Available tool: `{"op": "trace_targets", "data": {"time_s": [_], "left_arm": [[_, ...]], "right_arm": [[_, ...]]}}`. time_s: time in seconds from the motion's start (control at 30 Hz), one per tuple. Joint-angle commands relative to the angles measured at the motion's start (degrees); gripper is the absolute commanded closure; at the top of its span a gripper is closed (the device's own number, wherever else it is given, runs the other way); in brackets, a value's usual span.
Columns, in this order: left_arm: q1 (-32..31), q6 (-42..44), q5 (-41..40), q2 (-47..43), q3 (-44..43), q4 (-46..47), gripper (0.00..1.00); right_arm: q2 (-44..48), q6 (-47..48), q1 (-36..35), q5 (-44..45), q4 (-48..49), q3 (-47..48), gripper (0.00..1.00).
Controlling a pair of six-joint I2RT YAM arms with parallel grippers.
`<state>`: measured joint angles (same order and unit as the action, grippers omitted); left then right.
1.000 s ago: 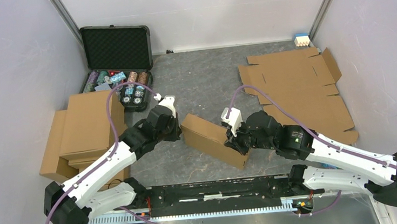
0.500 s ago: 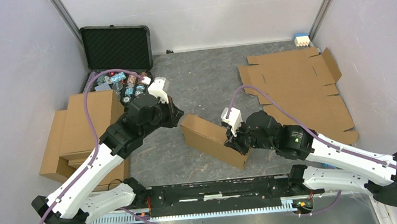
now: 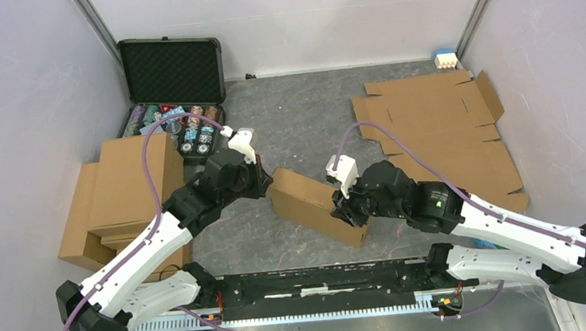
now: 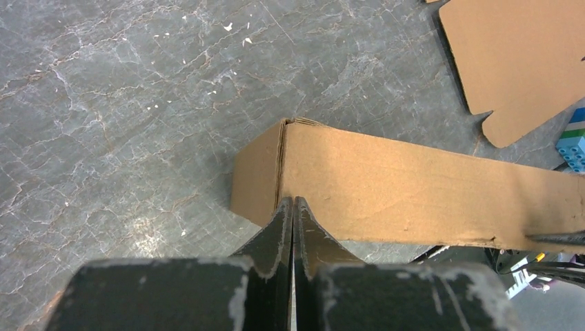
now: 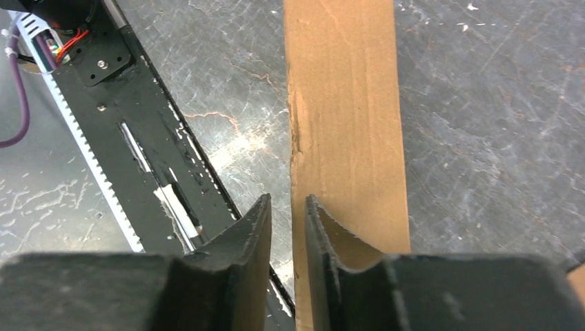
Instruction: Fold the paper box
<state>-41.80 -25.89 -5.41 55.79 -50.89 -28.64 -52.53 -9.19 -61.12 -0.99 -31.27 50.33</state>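
The paper box [image 3: 309, 200] is folded into a long brown block on the table's middle, running from far left to near right. It shows in the left wrist view [image 4: 414, 186] and the right wrist view [image 5: 345, 103]. My left gripper [image 3: 263, 186] is shut and empty, its tips [image 4: 290, 200] touching the box's far-left end corner. My right gripper [image 3: 347, 213] sits at the near-right end, jaws nearly closed [image 5: 288, 200] round the box's near long edge, one finger over its top face.
Flat cardboard blanks [image 3: 439, 129] lie at the back right. A stack of folded boxes [image 3: 120, 189] stands at the left. An open black case of poker chips [image 3: 172, 72] is at the back left. A black rail [image 3: 316, 279] runs along the near edge.
My left arm swung away toward the chip case, then came back with its shut tips against the box's left end. My right gripper stayed on the box, shifting slightly.
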Motion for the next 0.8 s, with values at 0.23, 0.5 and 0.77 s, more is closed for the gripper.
{"op": "trace_targets", "data": {"time_s": [0.23,0.5,0.77], "left_arm": [[0.4,1.1,-0.1,-0.7,1.5,-0.6,0.98],[0.4,1.0,0.7,-0.5,1.4,-0.2,0.98],[0.4,0.8,1.1,-0.3,1.2,-0.2,0.98]], "right_arm": [[4.7,-5.6,0.0,6.9,-13.8,12.2,0.83],[10.9,-10.1,0.0,9.9,-16.8,1.9,1.00],[12.5,-11.9,0.0,11.0,-14.6,-4.2,1.00]]}}
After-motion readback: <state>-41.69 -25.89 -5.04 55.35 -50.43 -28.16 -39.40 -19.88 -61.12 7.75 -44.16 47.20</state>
